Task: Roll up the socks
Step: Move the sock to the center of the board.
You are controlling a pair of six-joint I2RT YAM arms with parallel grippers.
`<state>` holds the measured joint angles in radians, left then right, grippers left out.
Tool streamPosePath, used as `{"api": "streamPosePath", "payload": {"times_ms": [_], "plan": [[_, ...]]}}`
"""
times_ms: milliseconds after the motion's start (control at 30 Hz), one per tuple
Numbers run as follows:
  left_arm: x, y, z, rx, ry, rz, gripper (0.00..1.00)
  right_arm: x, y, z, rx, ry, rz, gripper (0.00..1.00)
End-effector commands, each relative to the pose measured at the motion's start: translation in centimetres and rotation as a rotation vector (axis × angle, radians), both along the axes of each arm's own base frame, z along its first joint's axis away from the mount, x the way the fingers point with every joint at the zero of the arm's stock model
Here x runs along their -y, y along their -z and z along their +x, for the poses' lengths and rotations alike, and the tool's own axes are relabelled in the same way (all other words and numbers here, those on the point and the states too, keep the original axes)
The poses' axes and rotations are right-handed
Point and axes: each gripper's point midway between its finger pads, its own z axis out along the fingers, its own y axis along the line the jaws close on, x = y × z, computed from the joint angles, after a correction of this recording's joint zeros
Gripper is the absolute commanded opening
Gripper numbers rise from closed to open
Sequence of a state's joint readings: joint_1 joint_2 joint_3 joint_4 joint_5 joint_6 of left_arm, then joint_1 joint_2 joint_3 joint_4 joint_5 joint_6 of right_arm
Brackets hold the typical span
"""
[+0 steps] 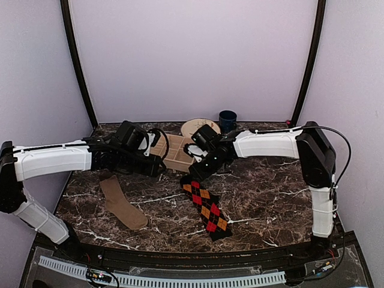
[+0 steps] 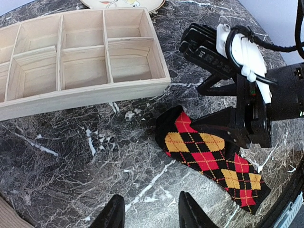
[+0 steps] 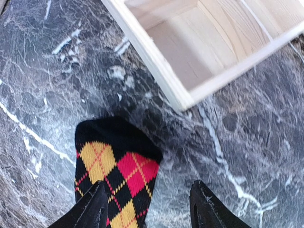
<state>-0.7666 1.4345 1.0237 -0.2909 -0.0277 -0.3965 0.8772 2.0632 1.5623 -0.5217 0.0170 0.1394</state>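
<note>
An argyle sock, black with red and orange diamonds, lies flat on the marble table, its black toe end pointing toward the wooden tray. It shows in the left wrist view and the right wrist view. A plain brown sock lies flat at the left. My right gripper is open just above the argyle sock's toe end, one finger over the sock, the other over bare marble. My left gripper is open and empty, over bare marble left of the argyle sock.
A wooden divided tray sits behind the grippers, close to both. A round plate and a dark blue cup stand at the back. The table's front edge lies below the socks.
</note>
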Motion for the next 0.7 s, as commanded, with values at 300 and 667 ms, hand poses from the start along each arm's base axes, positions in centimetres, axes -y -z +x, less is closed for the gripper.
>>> {"api": "streamPosePath", "payload": {"times_ms": [300,667], "plan": [[-1.5,0.3,-0.8,-0.019,-0.014,-0.011,0.42,-1.8,2.1,1.4,-0.003,-0.064,0.023,0.57],[-1.1,0.7,-0.5,-0.031,0.007,0.0,0.42,-2.0,3.3,2.4,-0.014,-0.074,0.039,0.38]]}}
